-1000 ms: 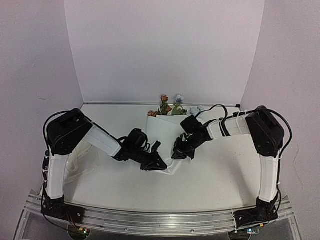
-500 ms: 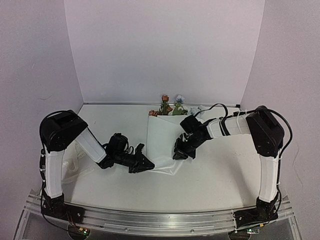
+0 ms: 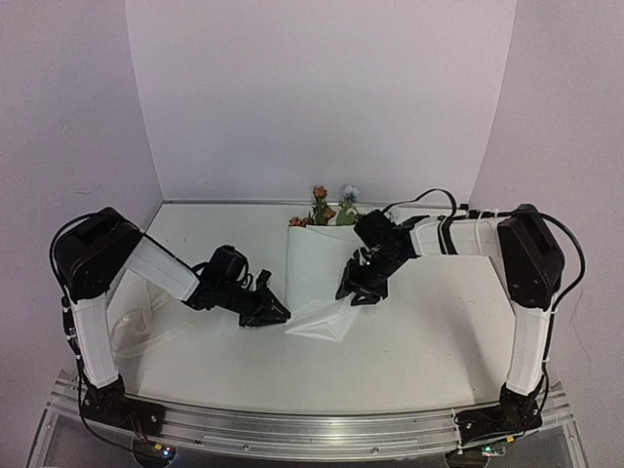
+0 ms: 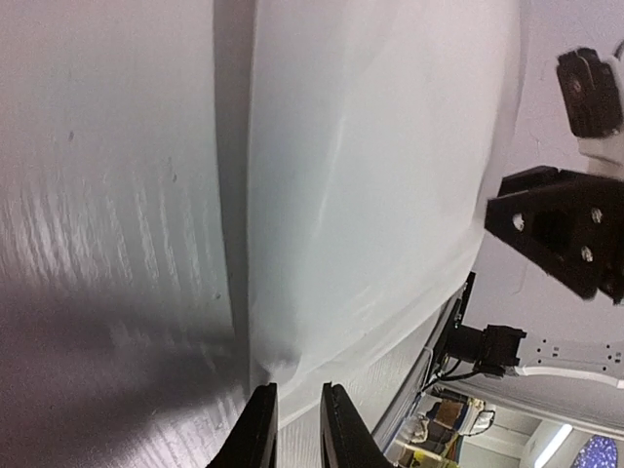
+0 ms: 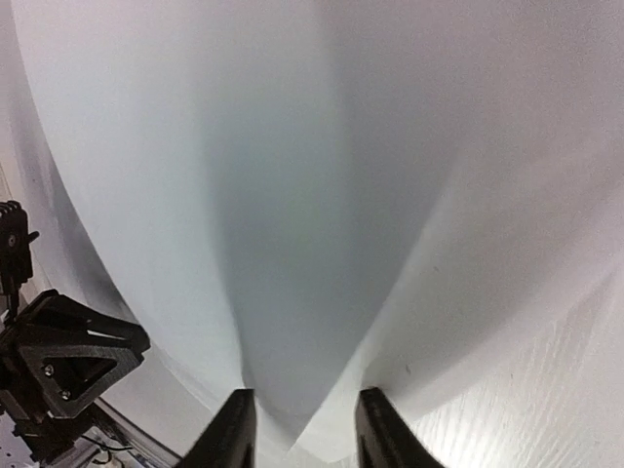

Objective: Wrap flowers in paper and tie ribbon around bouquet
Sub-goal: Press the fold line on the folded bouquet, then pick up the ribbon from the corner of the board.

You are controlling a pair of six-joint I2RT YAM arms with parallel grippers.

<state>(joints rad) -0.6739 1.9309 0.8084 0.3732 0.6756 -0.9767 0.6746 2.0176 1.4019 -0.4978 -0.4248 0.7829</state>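
Note:
The white paper [image 3: 317, 278] lies on the table over the stems of the flowers [image 3: 331, 208], as a loose bouquet. Their orange and pale blue blooms stick out past its far edge. My left gripper [image 3: 278, 315] is low at the paper's near left corner. In the left wrist view its fingertips [image 4: 291, 429] stand a narrow gap apart, just short of the paper [image 4: 370, 175], with nothing between them. My right gripper [image 3: 353, 291] hovers over the paper's right side. It is open [image 5: 304, 429], with a raised fold of the paper [image 5: 312, 195] under the gap. The ribbon [image 3: 136, 327] lies beside the left arm.
White walls close in the table at the back and on both sides. A metal rail [image 3: 312, 429] runs along the near edge. The right gripper's black body [image 4: 556, 224] shows in the left wrist view, and the left gripper [image 5: 58, 361] shows in the right wrist view.
My left gripper has drawn back to the left, and the paper's left side has stayed in place. The right gripper's jaws have opened off the paper.

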